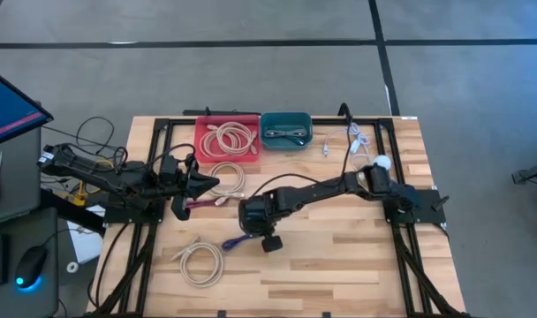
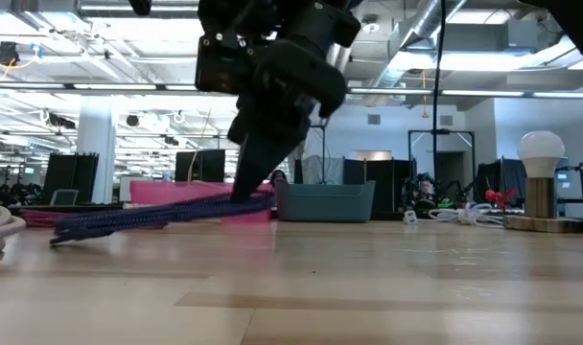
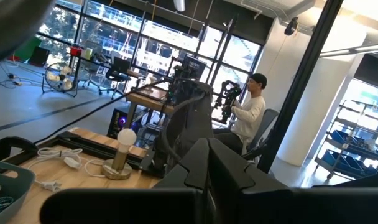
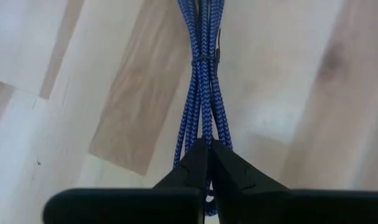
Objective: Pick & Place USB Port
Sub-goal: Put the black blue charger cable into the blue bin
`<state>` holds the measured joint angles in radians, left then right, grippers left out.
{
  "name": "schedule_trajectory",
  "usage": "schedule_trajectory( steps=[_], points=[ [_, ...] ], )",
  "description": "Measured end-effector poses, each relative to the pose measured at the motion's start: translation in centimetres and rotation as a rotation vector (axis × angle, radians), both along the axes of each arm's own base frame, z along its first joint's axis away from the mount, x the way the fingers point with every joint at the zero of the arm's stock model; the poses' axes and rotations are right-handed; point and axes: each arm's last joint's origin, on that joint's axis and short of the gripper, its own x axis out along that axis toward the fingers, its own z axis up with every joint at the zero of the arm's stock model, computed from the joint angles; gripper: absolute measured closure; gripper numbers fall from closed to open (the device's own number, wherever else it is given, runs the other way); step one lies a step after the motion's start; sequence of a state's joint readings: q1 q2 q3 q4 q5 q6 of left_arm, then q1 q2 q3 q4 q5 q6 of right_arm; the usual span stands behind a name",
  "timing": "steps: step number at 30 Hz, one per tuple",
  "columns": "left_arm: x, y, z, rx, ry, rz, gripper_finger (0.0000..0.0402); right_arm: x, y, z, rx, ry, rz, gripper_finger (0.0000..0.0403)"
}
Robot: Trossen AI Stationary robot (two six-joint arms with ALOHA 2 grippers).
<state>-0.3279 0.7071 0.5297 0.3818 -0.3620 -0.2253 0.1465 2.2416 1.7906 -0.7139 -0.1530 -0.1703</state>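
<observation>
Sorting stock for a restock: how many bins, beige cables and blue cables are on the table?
Bins: 2, red and teal
Beige cables: 3, in the red bin, just outside it, near the table's front
Blue cable: 1
Total: 6

arms: black, jointed, blocky housings | right gripper [image 4: 207, 149]: black tapered fingers | right wrist: round black knob underneath

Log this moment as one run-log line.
right gripper: shut on blue cable, at table | left gripper: shut, empty, raised | bins: not reached
</observation>
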Motion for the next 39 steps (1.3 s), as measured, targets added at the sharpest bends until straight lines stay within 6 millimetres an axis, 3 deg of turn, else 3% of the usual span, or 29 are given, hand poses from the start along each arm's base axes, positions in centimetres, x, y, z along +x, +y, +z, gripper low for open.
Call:
schedule_trajectory(
  steps=[4, 14, 21, 39],
  points=[
    [0.0, 0.0, 0.0, 0.000, 0.000, 0.000, 0.0390, -0.2, -0.8, 1.6, -0.008, -0.001, -0.003, 0.0402],
    [0.0, 0.0, 0.0, 0.004, 0.000, 0.001, 0.0390, -2.0, -3.3, 9.6, -0.064, -0.202, -0.073, 0.0402],
    [0.0, 0.0, 0.0, 0.001, 0.000, 0.000, 0.0390, -4.1, -4.8, 13.3, -0.154, -0.248, -0.152, 0.0403],
    [0.0, 0.0, 0.0, 0.001, 0.000, 0.000, 0.0390, -11.2, -7.6, 16.8, -0.277, -0.237, -0.355, 0.0403]
  ],
)
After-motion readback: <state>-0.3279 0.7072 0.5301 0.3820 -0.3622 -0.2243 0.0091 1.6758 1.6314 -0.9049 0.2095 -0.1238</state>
